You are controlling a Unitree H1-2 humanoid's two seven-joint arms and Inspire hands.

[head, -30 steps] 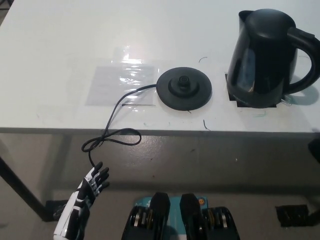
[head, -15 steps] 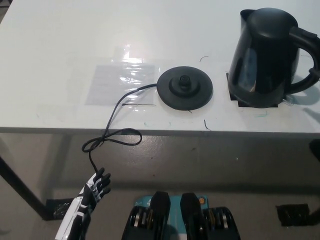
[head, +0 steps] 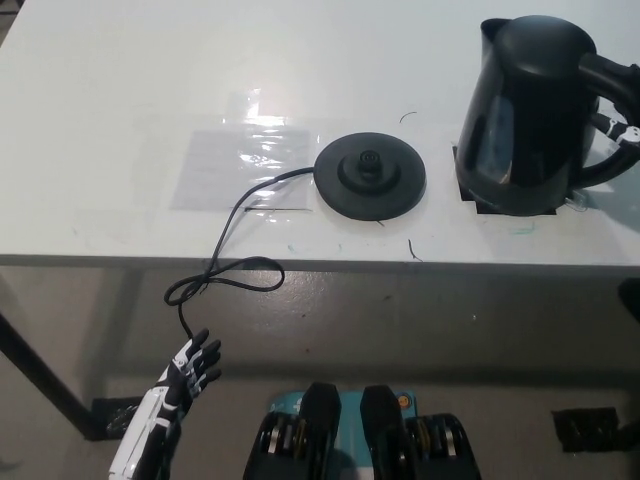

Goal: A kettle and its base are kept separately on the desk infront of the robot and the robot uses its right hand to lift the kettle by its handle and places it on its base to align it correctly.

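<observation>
Your kettle (head: 530,115) sits upper right, apart from the base (head: 370,177); right hand (head: 622,130) at handle, grip unclear; left hand (head: 188,372) idle, spread, lower left.

The black plastic kettle (head: 530,115) has its handle cut off by the right picture edge; the black-and-white right hand (head: 622,130) there shows only fingertips.

White desk (head: 120,90) with glare patch (over clear taped sheet (head: 240,165)); grey floor (head: 400,320) below.
</observation>
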